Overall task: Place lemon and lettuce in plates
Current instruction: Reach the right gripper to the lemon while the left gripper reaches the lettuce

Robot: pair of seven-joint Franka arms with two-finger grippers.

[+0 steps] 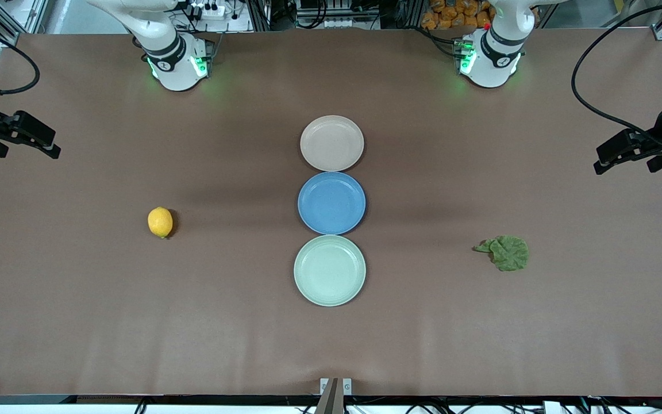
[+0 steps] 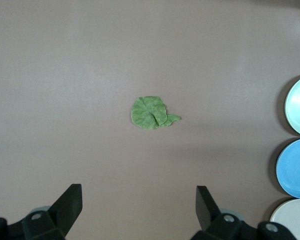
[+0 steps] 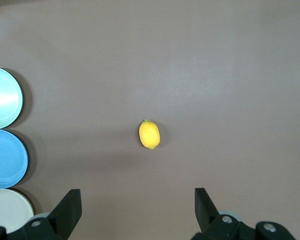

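The lemon (image 1: 160, 222) looked firm, rounded and smooth, so it would likely roll or slip if pinched near its pointed tip; the safest hold seemed to be across its short middle. The lettuce (image 1: 505, 252) looked thin, soft and very light, lying flat on the brown table (image 1: 78, 322), so it would probably need pinching at a raised crinkle or near its short stem, and might flop or tear.

The lemon was a small bright yellow oval. It lay toward the right arm's end of the table, well apart from the plates. The lettuce was a crinkled dull green leaf with its stem pointing toward the plates, lying toward the left arm's end, a little nearer the front camera than the lemon.

Three round plates sat in a touching row down the table's middle: the beige plate (image 1: 331, 143) farthest from the camera, a blue plate (image 1: 331, 202) between, and the mint green plate (image 1: 330, 270) nearest. All were empty.

The right gripper (image 3: 137, 210) hung high over the table above the lemon, fingers spread wide and holding nothing. The left gripper (image 2: 139, 207) hung likewise above the lettuce, spread wide and empty.
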